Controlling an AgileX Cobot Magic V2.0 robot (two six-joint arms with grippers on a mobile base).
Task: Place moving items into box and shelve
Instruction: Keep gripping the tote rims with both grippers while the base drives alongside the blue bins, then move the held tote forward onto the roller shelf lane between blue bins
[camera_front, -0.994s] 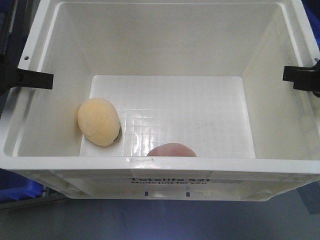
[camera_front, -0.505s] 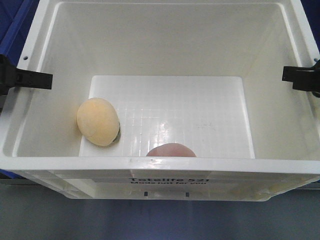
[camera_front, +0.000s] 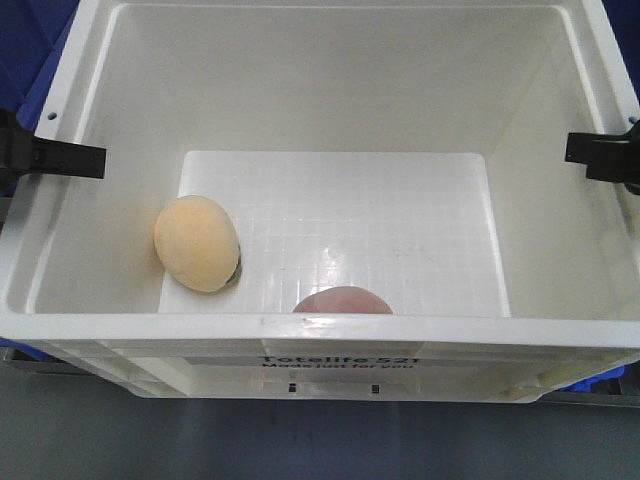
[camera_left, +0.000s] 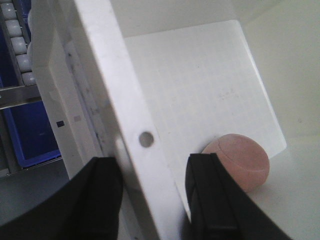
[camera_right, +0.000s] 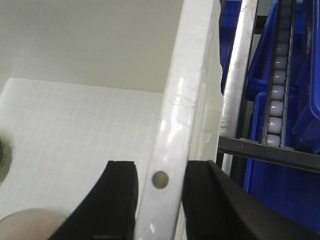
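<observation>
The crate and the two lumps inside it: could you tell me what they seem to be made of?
Crate: glossy white moulded plastic, judging by highlights and the grid-patterned floor. Yellow lump and pink lump: matte, smooth, possibly foam or rubber; unclear.

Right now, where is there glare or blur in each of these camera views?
Front view: soft glare on the white crate's gridded floor beside the pinkish lump; the printed lettering is slightly soft. Left wrist view: the left gripper fingers are dark and blurred, and the rim they straddle is washed out. Right wrist view: a bright streak runs down the rim between the right gripper fingers.
</observation>
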